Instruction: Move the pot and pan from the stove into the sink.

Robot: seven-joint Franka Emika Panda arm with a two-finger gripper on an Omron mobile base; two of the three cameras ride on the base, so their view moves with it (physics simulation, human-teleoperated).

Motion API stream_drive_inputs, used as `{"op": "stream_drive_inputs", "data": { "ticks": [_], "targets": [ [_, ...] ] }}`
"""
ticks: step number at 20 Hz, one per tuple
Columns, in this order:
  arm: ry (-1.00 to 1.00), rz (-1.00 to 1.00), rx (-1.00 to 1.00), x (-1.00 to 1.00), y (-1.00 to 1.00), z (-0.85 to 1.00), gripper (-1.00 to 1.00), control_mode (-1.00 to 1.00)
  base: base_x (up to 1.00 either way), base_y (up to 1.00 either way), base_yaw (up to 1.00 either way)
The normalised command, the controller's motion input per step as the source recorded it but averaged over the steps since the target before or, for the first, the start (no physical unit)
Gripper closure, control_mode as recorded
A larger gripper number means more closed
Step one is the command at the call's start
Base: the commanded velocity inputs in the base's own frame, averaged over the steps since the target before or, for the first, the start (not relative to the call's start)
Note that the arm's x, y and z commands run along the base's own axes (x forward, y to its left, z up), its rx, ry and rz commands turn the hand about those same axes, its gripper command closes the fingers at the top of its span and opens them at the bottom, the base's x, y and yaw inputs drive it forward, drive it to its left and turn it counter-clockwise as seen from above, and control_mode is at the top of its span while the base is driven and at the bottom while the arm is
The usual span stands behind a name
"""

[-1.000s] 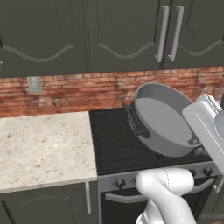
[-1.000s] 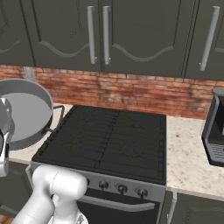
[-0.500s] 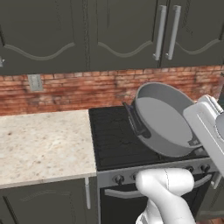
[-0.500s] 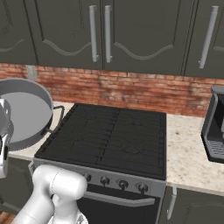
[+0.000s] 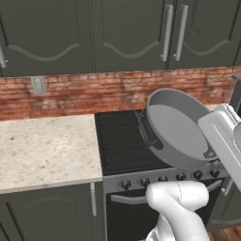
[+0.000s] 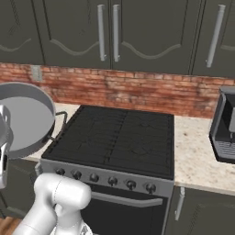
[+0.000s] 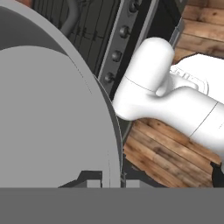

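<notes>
**Pot lifted off the stove, carry to the sink pending**

Upper cabinets (image 5: 117,33), dark, long metal handles, run the full width. Brick backsplash (image 5: 84,92) beneath them. Speckled beige counter (image 5: 44,148) to the left of the stove (image 6: 117,137); more of it on the stove's right, where a dark appliance (image 6: 225,131) stands at the edge of the right base view.

Stove: black grates bare in both base views, row of round knobs along the grey front panel. No pan seen on it.

The pot (image 5: 176,129) is in the air, tipped hard so its light grey inside faces the cameras. It hangs over the front right part of the stove in the left base view, and past the stove's left front corner in the right base view. One dark side handle points toward the grates.

Gripper (image 7: 109,181): fingers pressed in on the pot's rim, wall pinched between them at the bottom of the hand view. Wood floor below.

Judgement: the pot's carry is the step in hand, lift done, placement not. The sink is not in these frames, so the next move likely calls for driving the base or swinging the arm wide toward it. The tilt suggests a one-sided hold, so the pot could swing.

Writing: none readable; knobs and appliance carry no legible marks.
</notes>
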Motion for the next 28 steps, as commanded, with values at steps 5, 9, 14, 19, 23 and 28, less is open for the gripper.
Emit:
{"op": "stream_drive_inputs", "data": {
  "ticks": [5, 9, 14, 19, 23, 28],
  "targets": [
    [0.0, 0.0, 0.0, 0.0, 0.0, 0.0, 1.0, 1.0, -0.07, -0.12, -0.23],
    [0.0, 0.0, 0.0, 0.0, 0.0, 0.0, 1.0, 1.0, -0.13, -0.15, -0.3],
    [0.0, 0.0, 0.0, 0.0, 0.0, 0.0, 1.0, 1.0, -0.18, -0.14, -0.29],
    [0.0, 0.0, 0.0, 0.0, 0.0, 0.0, 1.0, 1.0, -0.11, -0.15, -0.3],
    [0.0, 0.0, 0.0, 0.0, 0.0, 0.0, 1.0, 1.0, -0.13, -0.13, -0.3],
    [0.0, 0.0, 0.0, 0.0, 0.0, 0.0, 1.0, 1.0, -0.07, -0.13, -0.33]
  ]
}}
